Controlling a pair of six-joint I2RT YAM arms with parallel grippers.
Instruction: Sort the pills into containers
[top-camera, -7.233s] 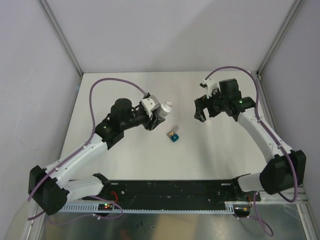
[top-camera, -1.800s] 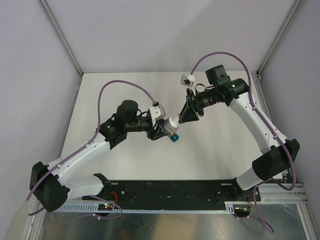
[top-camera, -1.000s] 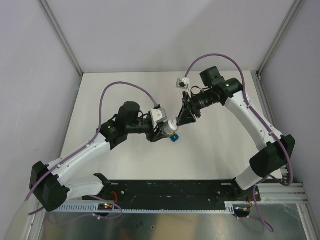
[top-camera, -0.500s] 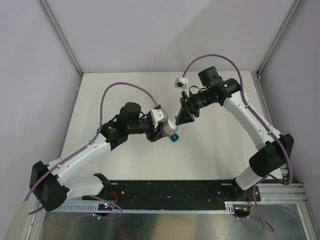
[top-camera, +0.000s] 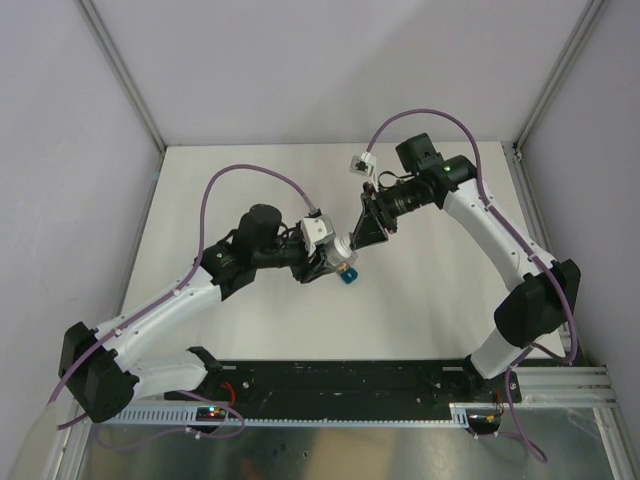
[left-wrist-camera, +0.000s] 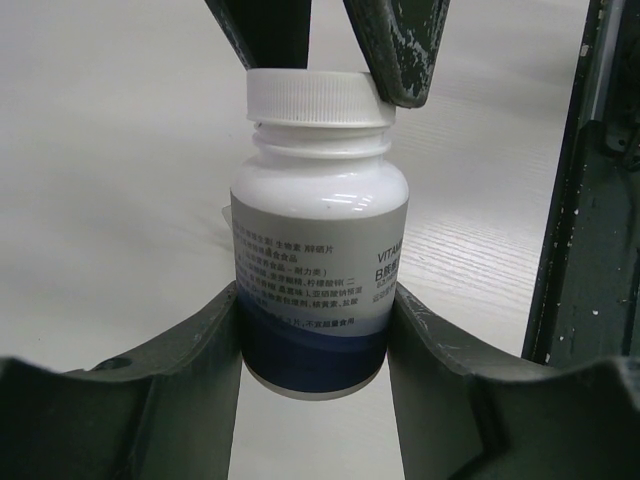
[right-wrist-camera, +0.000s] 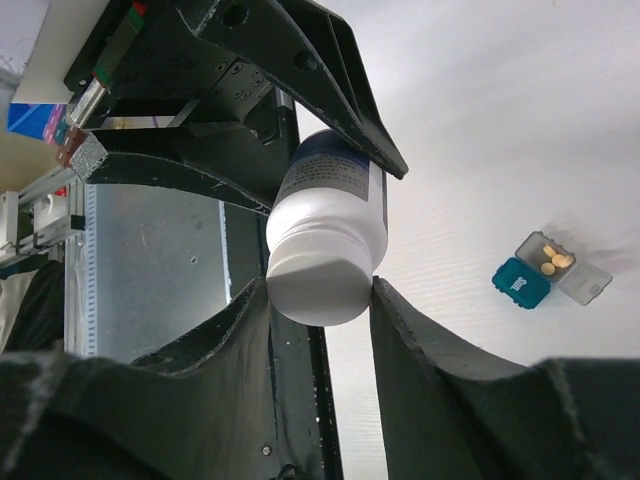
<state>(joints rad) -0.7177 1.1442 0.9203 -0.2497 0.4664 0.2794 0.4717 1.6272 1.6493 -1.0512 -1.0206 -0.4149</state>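
Note:
My left gripper (left-wrist-camera: 315, 300) is shut on the lower body of a white pill bottle (left-wrist-camera: 318, 230) with a blue band, holding it above the table. My right gripper (right-wrist-camera: 320, 290) is shut on the bottle's white cap (right-wrist-camera: 322, 290) from the opposite side; its fingers (left-wrist-camera: 400, 50) show at the top of the left wrist view. From above, the bottle (top-camera: 341, 246) hangs between left gripper (top-camera: 325, 256) and right gripper (top-camera: 358, 237). The containers (right-wrist-camera: 540, 272), a joined teal and grey pair, lie on the table just below, with yellow pills (right-wrist-camera: 550, 260) in the open grey one. The containers (top-camera: 348, 273) also show from above.
The white table (top-camera: 440, 300) is bounded by grey walls with metal corner posts (top-camera: 120, 70). A black rail (top-camera: 340, 380) runs along the near edge between the arm bases. Purple cables (top-camera: 240, 175) loop above both arms.
Several seconds ago the arms were apart; the right gripper has come in and closed on the cap. Over the last second both grips hold and the right arm shifts only slightly.

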